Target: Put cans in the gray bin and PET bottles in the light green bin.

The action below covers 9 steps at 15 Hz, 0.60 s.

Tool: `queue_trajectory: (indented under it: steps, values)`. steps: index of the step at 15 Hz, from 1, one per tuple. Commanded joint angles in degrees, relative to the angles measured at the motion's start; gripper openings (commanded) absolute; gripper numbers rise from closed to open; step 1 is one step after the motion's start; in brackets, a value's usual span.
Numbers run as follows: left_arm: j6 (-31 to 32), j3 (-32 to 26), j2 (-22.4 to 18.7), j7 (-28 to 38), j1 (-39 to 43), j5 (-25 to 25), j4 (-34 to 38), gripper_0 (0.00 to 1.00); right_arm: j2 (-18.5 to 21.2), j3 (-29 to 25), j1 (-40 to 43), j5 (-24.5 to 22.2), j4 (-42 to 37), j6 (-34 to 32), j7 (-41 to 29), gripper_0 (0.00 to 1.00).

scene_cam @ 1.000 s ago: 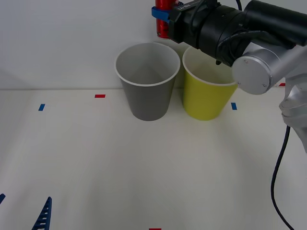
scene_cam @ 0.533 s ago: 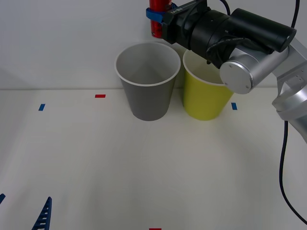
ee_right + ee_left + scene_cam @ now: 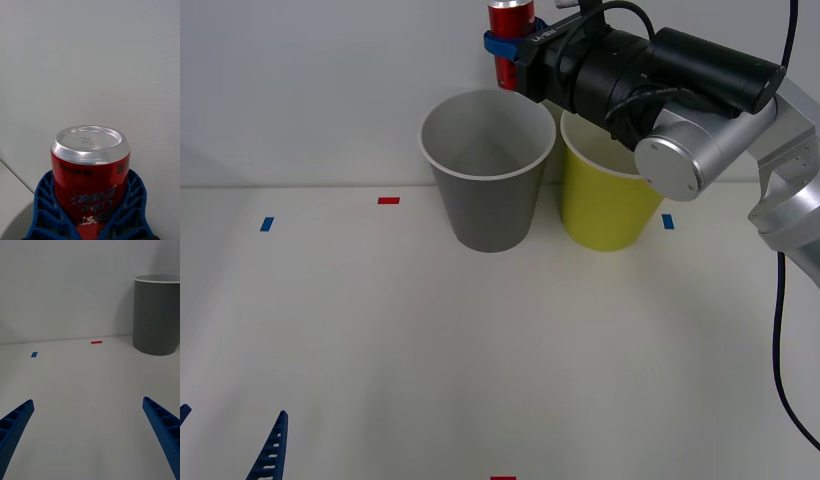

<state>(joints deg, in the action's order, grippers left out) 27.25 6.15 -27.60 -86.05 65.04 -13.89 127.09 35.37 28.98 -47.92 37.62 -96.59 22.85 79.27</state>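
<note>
A small red can (image 3: pixel 509 42) with silver ends hangs above the far rim of the gray bin (image 3: pixel 488 175). My right gripper (image 3: pixel 507 47) is shut on the can (image 3: pixel 90 176), its blue fingers (image 3: pixel 45 210) wrapped around both sides, and the can's silver end faces the wrist camera. The light green bin (image 3: pixel 608 195) stands just right of the gray one, partly behind my right arm. My left gripper (image 3: pixel 90 435) is open well above the table's near left, with the gray bin (image 3: pixel 157 315) ahead of it. No PET bottles are in view.
Small red (image 3: pixel 388 200) and blue (image 3: pixel 267 224) tape marks lie on the white table (image 3: pixel 480 350). A white wall rises right behind the bins. A black cable (image 3: pixel 780 330) hangs from my right arm at the right side.
My right gripper has carried the can a little leftward above the gray bin's far rim. The left arm has not moved.
</note>
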Motion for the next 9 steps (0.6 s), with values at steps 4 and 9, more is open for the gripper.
queue_trajectory:
  steps: [4, 9]
  values:
    - [0.00, 0.00, 0.00, 0.00, 0.00, 0.00, 0.00, 1.00, -0.13, 1.35, -1.92, -1.50, 1.23, -0.17, -0.87, 0.00]
    - [0.00, 0.00, 0.00, 0.00, 0.00, 0.00, 0.00, 1.00, -0.22, 3.28, -3.06, -0.88, 3.34, -2.72, -1.66, 0.00]
